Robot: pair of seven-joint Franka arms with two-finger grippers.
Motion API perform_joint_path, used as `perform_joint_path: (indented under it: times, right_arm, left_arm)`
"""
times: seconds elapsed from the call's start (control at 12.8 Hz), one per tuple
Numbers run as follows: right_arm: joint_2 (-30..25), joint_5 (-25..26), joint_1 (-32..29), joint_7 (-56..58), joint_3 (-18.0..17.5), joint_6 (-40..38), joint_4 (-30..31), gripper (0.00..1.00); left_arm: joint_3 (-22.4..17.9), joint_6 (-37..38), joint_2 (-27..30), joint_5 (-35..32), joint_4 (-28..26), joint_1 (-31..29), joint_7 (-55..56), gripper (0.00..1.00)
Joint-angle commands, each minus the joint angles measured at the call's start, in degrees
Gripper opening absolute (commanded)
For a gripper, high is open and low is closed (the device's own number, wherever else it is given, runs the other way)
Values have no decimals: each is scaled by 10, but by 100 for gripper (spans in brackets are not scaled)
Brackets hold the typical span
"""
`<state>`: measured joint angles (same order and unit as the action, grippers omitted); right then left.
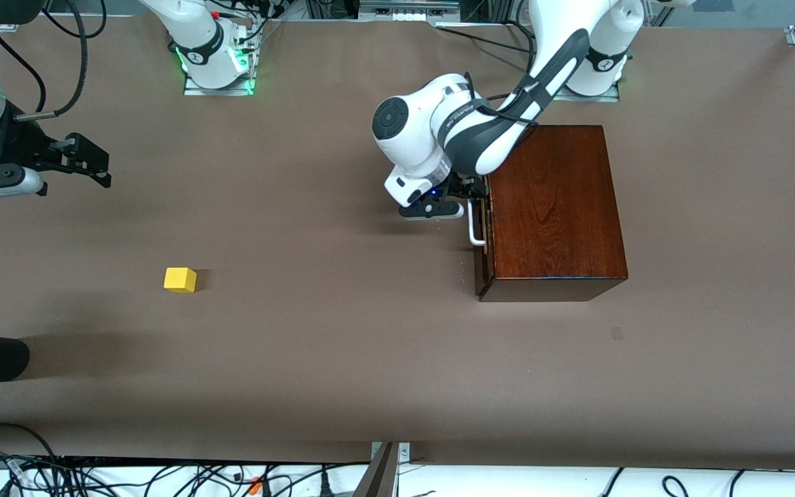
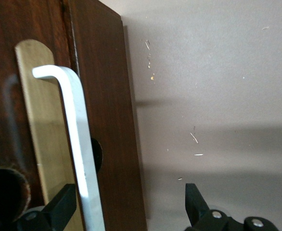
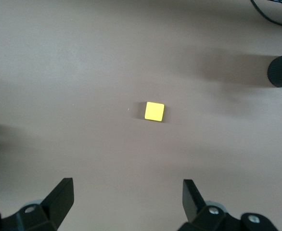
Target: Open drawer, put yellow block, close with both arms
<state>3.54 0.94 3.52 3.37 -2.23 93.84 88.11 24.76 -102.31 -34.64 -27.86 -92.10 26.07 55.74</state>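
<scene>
Brown matte table [image 1: 342,359] under even overhead light; tangled black cables [image 1: 163,476] along white near edge, soft shadows.

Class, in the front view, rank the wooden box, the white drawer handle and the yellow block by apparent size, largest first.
1. wooden box
2. white drawer handle
3. yellow block

The handle and block look close in size, so that order is unsure.

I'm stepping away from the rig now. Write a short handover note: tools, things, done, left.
Left tool: open, its fingers straddling the white handle of the drawer, not yet clamped.
Right tool: open, up in the air above the yellow block, which sits on the table toward the right arm's end.
Done: left arm is at the handle.
Left: pull the drawer open, pick the block, place it inside, close.
</scene>
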Motion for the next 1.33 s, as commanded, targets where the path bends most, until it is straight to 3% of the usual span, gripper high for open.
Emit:
perform_joint_path:
  times: [0.0, 0.78, 1.25]
  right_arm:
    - [7, -8, -3, 11, -1, -5, -15, 100]
    - [7, -9, -4, 11, -1, -5, -15, 100]
    - [7, -9, -4, 11, -1, -5, -15, 100]
  left_arm:
    - [-1, 4, -3, -17, -1, 6, 12, 100]
    - [2, -51, -19, 4, 10, 19, 50, 100]
    - [2, -126, -22, 40, 11, 19, 51, 100]
